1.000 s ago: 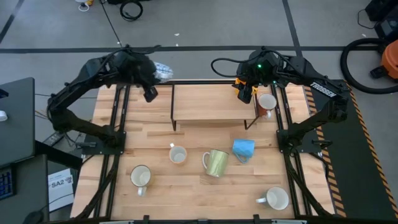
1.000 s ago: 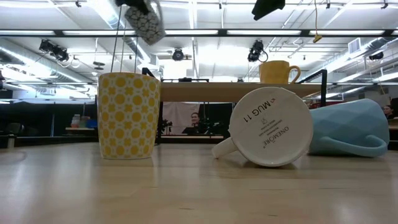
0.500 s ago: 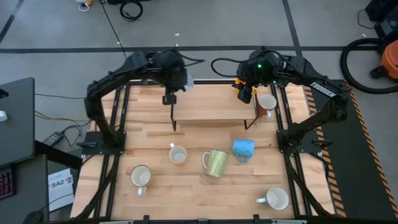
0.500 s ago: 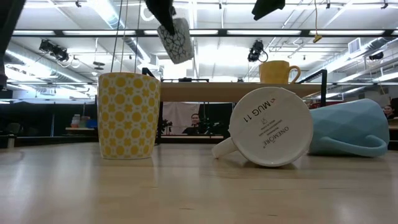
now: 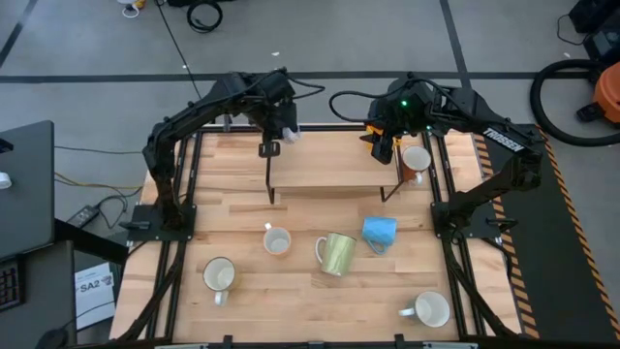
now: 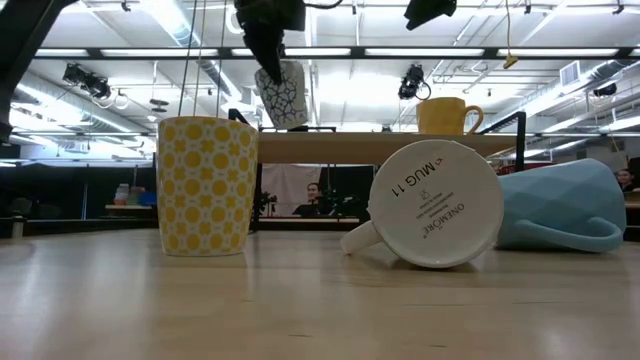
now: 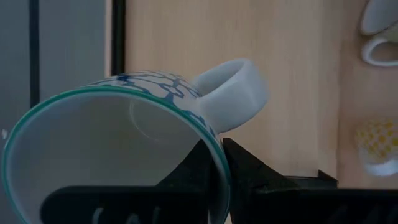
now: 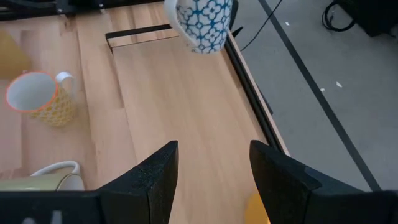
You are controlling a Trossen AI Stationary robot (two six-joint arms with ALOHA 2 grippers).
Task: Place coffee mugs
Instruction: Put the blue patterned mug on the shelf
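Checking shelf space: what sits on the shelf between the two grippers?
Bare shelf wood between the left gripper with its blue-patterned mug and the right gripper, per the high view.

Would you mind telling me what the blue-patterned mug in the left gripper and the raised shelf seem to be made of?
The blue-patterned mug, gripped at its rim by the left gripper, looks like glazed ceramic: smooth white inside, soft sheen, printed blue pattern. The raised shelf appears to be light wood with visible grain on thin black legs, probably metal.

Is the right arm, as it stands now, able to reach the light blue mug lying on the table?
Probably yes. The right end effector is open and holds nothing, and the light blue mug lies on its side of the table, in front of the shelf, with nothing above it.
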